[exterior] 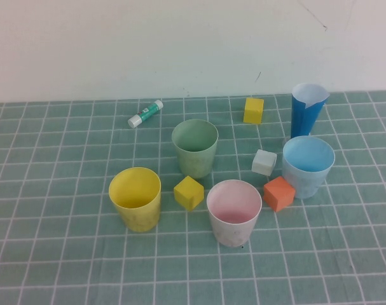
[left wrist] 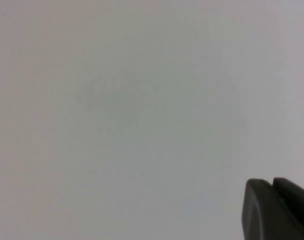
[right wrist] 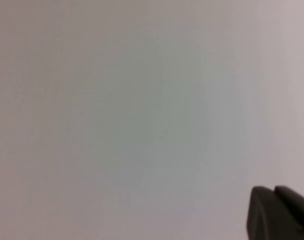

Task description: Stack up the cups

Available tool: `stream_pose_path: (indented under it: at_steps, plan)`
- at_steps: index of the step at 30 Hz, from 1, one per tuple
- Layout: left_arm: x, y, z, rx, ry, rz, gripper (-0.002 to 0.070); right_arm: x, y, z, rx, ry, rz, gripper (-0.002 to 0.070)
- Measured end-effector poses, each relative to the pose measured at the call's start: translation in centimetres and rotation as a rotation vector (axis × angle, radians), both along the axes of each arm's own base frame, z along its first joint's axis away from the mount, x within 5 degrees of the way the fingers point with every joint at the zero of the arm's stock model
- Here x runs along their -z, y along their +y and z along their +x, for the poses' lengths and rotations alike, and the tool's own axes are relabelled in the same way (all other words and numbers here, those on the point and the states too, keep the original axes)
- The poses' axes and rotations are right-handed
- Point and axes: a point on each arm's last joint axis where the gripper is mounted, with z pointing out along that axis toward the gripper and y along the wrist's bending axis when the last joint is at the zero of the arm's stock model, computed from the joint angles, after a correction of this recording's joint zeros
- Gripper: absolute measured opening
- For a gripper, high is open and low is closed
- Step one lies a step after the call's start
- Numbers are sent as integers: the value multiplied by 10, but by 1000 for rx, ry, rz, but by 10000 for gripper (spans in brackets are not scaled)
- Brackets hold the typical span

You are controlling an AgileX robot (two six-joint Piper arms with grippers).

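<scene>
Standing upright and apart on the green gridded desk (exterior: 53,267) are the four tumblers to be stacked: the pale green cup (exterior: 194,147) farthest back, the yellow cup (exterior: 136,198) toward the robot's left, the pale pink cup (exterior: 234,211) nearest the camera, and the light blue cup (exterior: 308,166) toward the right. Yellow cube (exterior: 189,192) sits between the yellow, green and pink cups; orange cube (exterior: 279,193) lies just beside the blue cup, with a white cube (exterior: 264,162) close behind it. Neither arm enters the high view. The left claw (left wrist: 277,210) and right claw (right wrist: 279,212) each show only as a dark corner against blank wall, and both are shut. No cup is nested yet; stacking appears not begun. Judged from this layout, the next move calls for an arm to descend, grip one rim, and avoid the neighbouring cubes.
</scene>
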Motion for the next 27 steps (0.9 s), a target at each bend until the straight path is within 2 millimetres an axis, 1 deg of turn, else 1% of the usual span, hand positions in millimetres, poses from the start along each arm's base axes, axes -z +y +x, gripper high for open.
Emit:
stream_pose_path:
  at_steps: [2,5,6,7,10,13,17,19,21,23,25,27]
  plan:
    - [-6,0,0,2,43,5,-2,1,1,1,4,21,-36,-3]
    - [-26,0,-4,6,103,13,-2,-1,4,4,-14,127,-68,-3]
    - [-31,0,-6,8,126,16,-2,-5,5,4,-18,172,-87,-3]
    - [-41,0,-7,9,144,18,-2,-9,7,4,-18,217,-115,-3]
    - [-58,-1,-3,16,279,29,-2,-23,9,0,2,341,-242,-3]
    - [-76,-3,7,25,437,35,-2,-32,12,2,0,525,-380,-3]
    - [-93,-6,31,25,668,99,-2,-32,15,12,-71,827,-511,-3]
    - [-98,-9,49,22,768,167,-2,-29,15,20,-111,948,-529,-3]
    - [-98,-12,70,33,855,203,1,-24,15,28,-146,1044,-530,-3]
    - [-101,-16,88,56,907,207,32,-18,16,37,-186,1119,-512,-3]
    - [-100,-21,106,87,964,206,109,-14,18,43,-224,1165,-482,-3]
    - [-100,-26,123,114,1017,195,248,-12,20,47,-251,1187,-458,-3]
